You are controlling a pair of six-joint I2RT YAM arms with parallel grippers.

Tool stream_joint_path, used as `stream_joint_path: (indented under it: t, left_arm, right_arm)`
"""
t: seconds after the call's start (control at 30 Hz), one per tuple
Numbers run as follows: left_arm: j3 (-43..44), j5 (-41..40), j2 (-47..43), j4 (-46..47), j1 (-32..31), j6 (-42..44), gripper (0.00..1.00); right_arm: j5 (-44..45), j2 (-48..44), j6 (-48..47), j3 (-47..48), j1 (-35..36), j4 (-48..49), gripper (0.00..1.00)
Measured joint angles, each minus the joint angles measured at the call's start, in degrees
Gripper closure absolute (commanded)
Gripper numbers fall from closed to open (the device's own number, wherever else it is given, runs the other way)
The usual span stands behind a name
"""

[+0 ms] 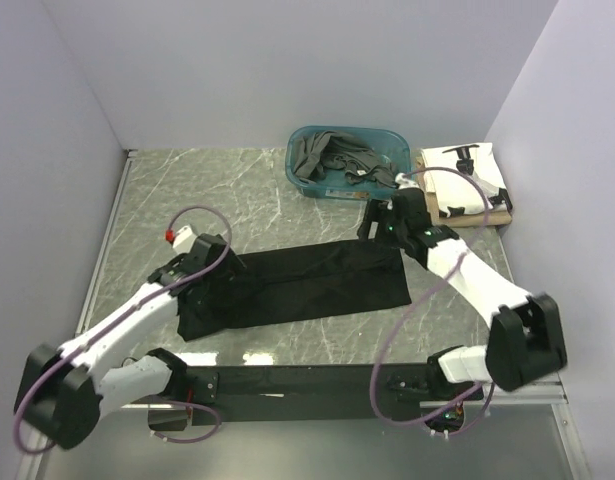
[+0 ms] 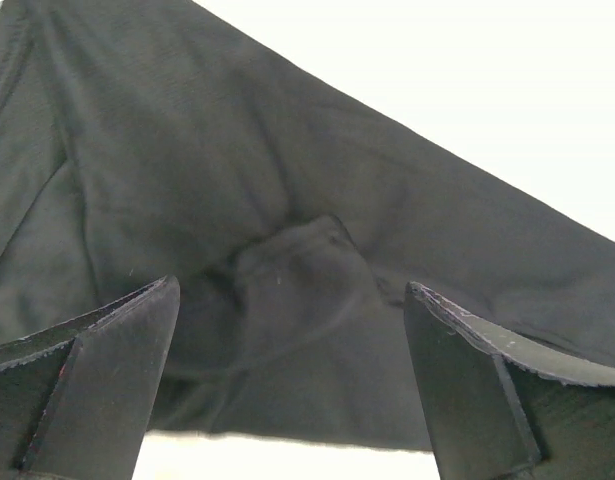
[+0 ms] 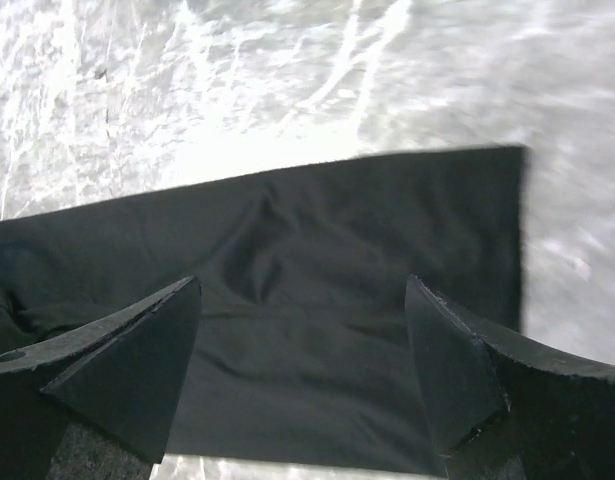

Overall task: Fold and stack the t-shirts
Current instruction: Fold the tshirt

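Note:
A plain black t-shirt (image 1: 307,282) lies folded into a long strip across the middle of the marble table. My left gripper (image 1: 202,262) hovers over its left end, open and empty; in the left wrist view the black cloth (image 2: 287,250) fills the space between the fingers (image 2: 107,370). My right gripper (image 1: 379,222) is at the shirt's upper right corner, open and empty; the right wrist view shows the black shirt (image 3: 317,300) below it. A folded white t-shirt with black print (image 1: 465,178) lies on something flat and tan at the far right. Dark grey shirts (image 1: 332,155) lie crumpled in the tub.
A teal plastic tub (image 1: 392,150) stands at the back, just behind the right gripper. Grey walls close in the table on the left, back and right. Bare marble (image 1: 197,190) lies at the back left.

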Motion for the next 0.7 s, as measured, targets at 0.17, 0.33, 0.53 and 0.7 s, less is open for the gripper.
stream_joint_path:
  t: [0.17, 0.33, 0.53, 0.7]
  left_arm:
    - [0.28, 1.77, 9.75, 5.07, 1.27, 1.38, 0.00]
    - [-1.75, 7.23, 15.26, 11.41, 7.30, 2.56, 0.01]
    - [-1.49, 9.55, 18.93, 16.57, 11.02, 3.93, 0.01]
    - [3.19, 9.46, 25.90, 21.18, 13.53, 5.22, 0.00]
  right_arm:
    - [-4.44, 12.37, -0.79, 4.92, 0.00, 1.57, 0.11]
    - [-7.34, 20.63, -1.22, 6.38, 0.00, 2.16, 0.11]
    - [-10.34, 22.21, -1.22, 4.96, 0.04, 3.26, 0.11]
    - [-12.81, 19.78, -1.05, -1.27, 1.62, 7.08, 0.11]
